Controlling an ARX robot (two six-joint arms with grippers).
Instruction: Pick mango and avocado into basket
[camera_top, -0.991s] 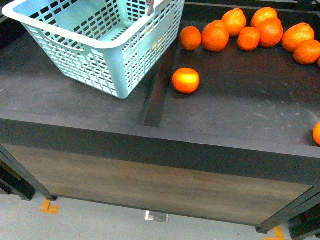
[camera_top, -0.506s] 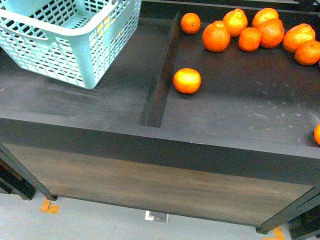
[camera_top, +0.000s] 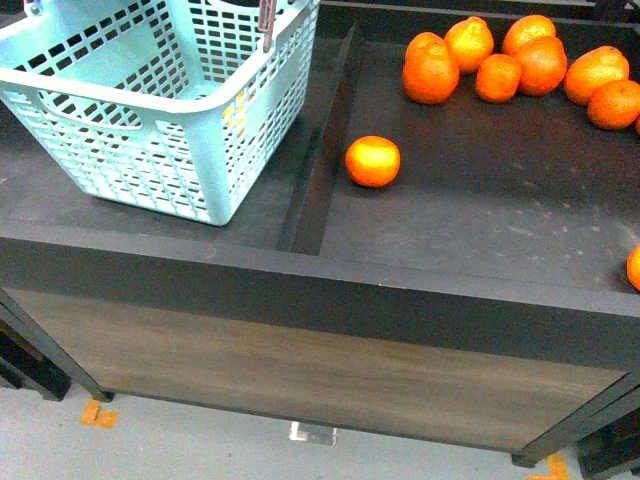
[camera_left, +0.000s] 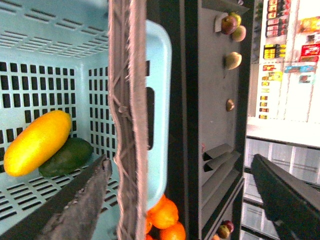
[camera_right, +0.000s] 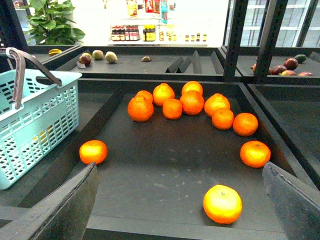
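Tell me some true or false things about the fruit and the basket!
1. The mango is inside the basket. True.
2. The avocado lies apart from the mango. False: they touch, side by side in the basket.
3. The left gripper holds a tangerine. False: it is open and empty.
4. One tangerine sits alone near the divider. True.
5. The right gripper is open. True.

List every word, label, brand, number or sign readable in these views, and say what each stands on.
None can be read.
Price tags and packaging on the store shelves in the left wrist view: too blurred.
Bottle labels on the far shelf in the right wrist view: too small.
The basket, the tangerines and the dark display table show no lettering.
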